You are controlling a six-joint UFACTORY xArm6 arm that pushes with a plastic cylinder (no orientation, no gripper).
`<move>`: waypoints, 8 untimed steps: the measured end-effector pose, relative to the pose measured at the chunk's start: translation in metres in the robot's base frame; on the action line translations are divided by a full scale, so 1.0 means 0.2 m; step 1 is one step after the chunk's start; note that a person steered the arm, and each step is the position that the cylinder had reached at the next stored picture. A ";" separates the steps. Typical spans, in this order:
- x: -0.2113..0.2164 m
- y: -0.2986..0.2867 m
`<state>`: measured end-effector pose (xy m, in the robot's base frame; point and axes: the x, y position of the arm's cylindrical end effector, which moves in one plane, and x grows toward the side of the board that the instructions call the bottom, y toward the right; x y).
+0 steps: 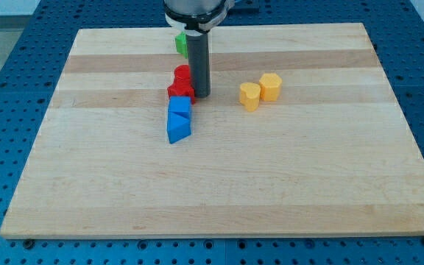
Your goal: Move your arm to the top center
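My tip [200, 95] rests on the wooden board [219, 184] a little above the middle, at the end of the dark rod that comes down from the view's top centre. It touches or nearly touches the right side of two red blocks [181, 85] stacked along the view's vertical. Just below them lie a blue cube [179, 107] and a blue wedge-like block [177, 128]. A green block [182, 45] stands behind the rod near the top edge, partly hidden. Two yellow blocks, one [249, 96] and another [270, 87], sit to the tip's right.
The board lies on a blue perforated table [20, 66] that shows on all sides. The arm's round housing [196, 12] hangs over the board's top edge.
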<state>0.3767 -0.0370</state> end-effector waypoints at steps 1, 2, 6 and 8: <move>0.00 0.00; 0.00 0.00; -0.24 0.30; -0.48 0.25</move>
<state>0.2814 0.0129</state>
